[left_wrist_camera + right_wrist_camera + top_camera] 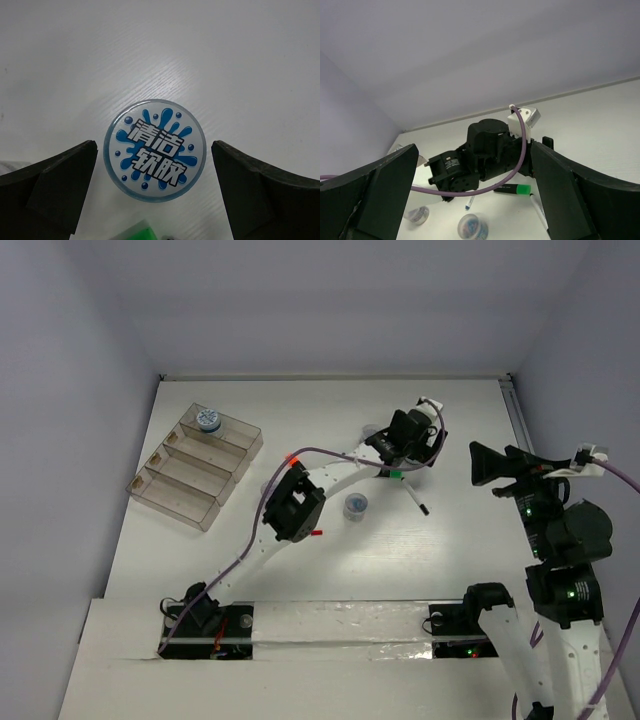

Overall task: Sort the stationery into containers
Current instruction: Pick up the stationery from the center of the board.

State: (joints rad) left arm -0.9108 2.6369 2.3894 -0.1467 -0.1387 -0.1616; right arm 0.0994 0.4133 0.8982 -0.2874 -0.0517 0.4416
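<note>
Loose jar (355, 505) sits mid counter. Green highlighter (396, 476) lies just beyond it. Right end effector (487, 465) is raised near the right edge, wide, empty. Left end effector (154, 150) is wide, straddling a blue-top jar (155, 167), not touching. Organiser tray (160, 495) sits toward the far left corner, with a third jar (208, 421) in its farthest compartment.

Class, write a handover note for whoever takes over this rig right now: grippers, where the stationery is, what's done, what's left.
Left gripper: open, straddling a blue-topped jar on the table, not gripping.
Right gripper: open, empty, off to the right.
Done: one stored jar in the organiser tray.
Left: the straddled jar, a loose jar, green highlighter, pen, plus anything the arm hides.
</note>
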